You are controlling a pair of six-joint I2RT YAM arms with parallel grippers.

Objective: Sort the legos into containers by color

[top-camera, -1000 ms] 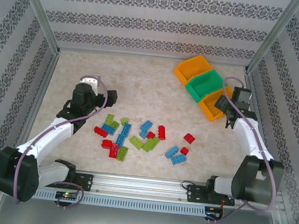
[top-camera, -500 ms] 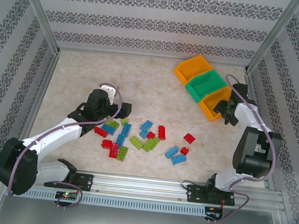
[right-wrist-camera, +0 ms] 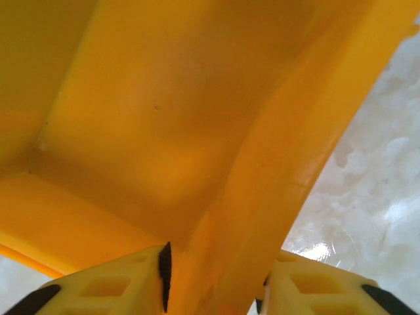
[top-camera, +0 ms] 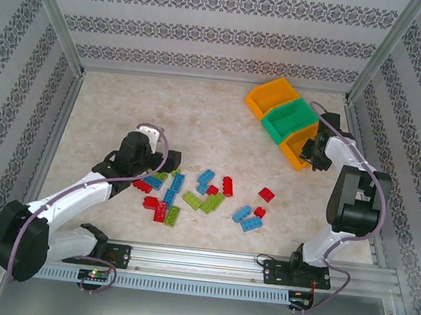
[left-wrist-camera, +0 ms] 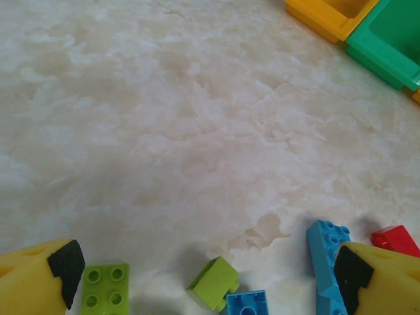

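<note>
At the near orange bin (top-camera: pixel 295 159), right gripper (right-wrist-camera: pixel 213 283) clamps its wall; left gripper (left-wrist-camera: pixel 209 266), spread wide, should descend onto lime brick (left-wrist-camera: pixel 214 282).

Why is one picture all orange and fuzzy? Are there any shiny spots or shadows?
Right wrist view: the camera sits very close to the orange bin, so its wall looks soft, and a white glare spot shines on the table beside it. Left wrist view: sharp, with soft shadows beside the lime brick. Top view: even light, only faint shadows.
</note>
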